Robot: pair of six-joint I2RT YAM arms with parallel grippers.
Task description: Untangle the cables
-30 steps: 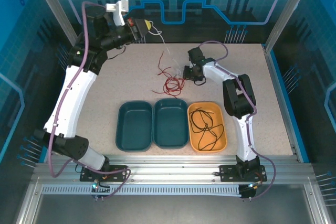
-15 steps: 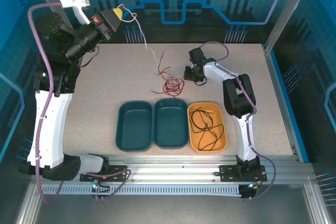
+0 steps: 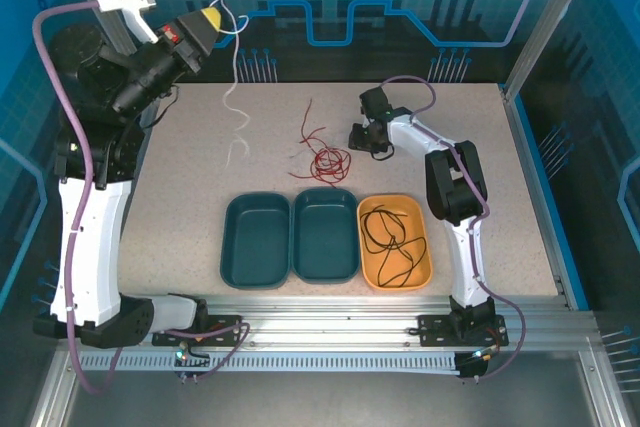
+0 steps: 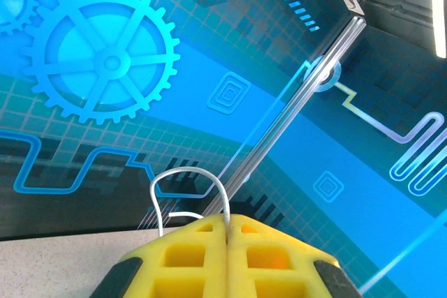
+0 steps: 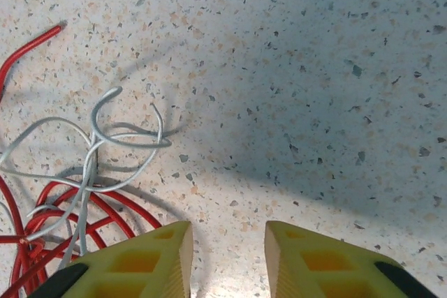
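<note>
My left gripper is raised high at the back left, shut on a white cable that hangs in a squiggle down toward the table. In the left wrist view that white cable loops out from between the closed yellow fingers. A red cable lies coiled mid-table. My right gripper sits low just right of it, open, with bare table between its fingers. Close up, the red cable has a thin grey-white cable tangled over it. A black cable lies in the orange tray.
Two dark teal trays stand side by side left of the orange tray, near the front. Blue enclosure walls and aluminium posts surround the table; the raised left arm is close to the back-left post.
The left arm has swung up and to the left, drawing the white cable away from the red coil. The right gripper's fingers have spread wider.
</note>
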